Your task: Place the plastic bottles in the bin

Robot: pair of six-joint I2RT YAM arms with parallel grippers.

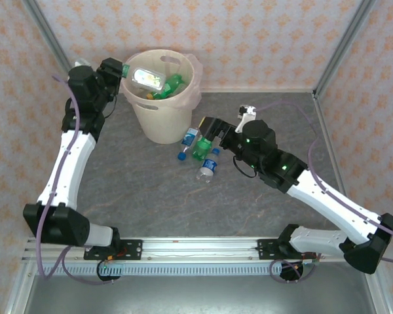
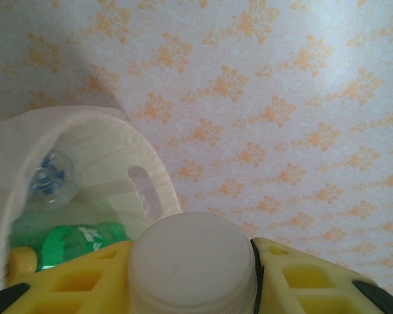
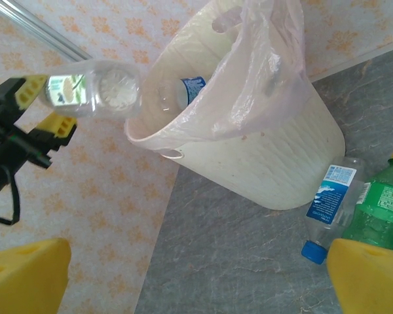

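Clear plastic bottle (image 1: 146, 78) in L jaws over round cream bin (image 1: 160, 125)

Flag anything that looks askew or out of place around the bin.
The liner bag sits askew on the bin, billowing up on one side rather than hugging the rim. Lying on the table by it: a clear bottle, a green bottle and a second clear bottle.
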